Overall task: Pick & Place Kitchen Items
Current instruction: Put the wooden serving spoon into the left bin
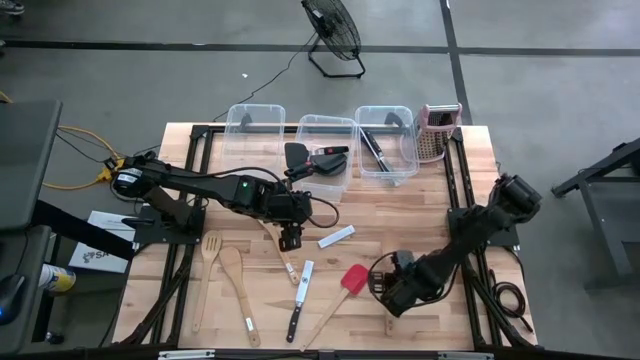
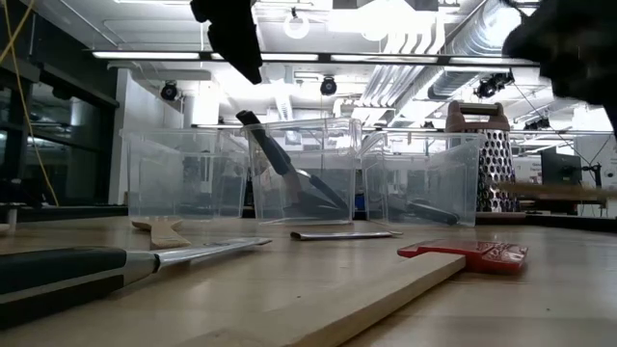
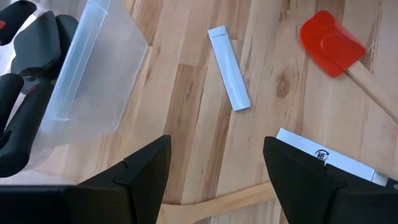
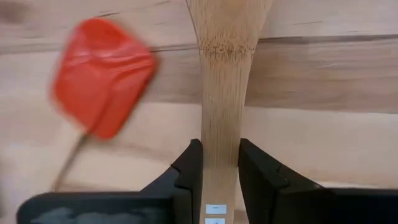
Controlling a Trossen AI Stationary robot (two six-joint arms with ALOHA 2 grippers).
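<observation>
Your table [image 1: 400, 215] is the ref for everything here. Along its far edge sit 3 clear bins [image 1: 325, 143] in a row w/ a metal box grater [image 1: 438, 130] just beside the last one, at the far right corner; the mid bin holds a black turner [image 1: 298, 157] leaning on its wall, the right bin a black-handled utensil [image 1: 374, 148], the left bin looks bare. Your left arm [image 1: 200, 187] reaches in from the table's left side, left gripper [image 1: 290, 238] hanging over mid-table w/ jaws spread wide, nothing between them. Your right arm [image 1: 480, 228] comes from the table's right side down toward the near edge; right gripper [image 4: 216, 171] has its jaws pinching the handle of a pale wooden utensil [image 4: 225, 93], head type can't tell. Near-left part of the table: wooden slotted spatula [image 1: 206, 280] and wooden spoon [image 1: 238, 290] side by side, apart. Near-centre: black-handled knife [image 1: 299, 305], plus another wooden handle [image 1: 280, 255] partly under the left gripper. Red-headed spatula [image 1: 348, 285] lies near-centre, just beside the right gripper, not touching it. Smallest: a pale flat strip [image 1: 336, 236] at mid-table, just beside the left gripper.
</observation>
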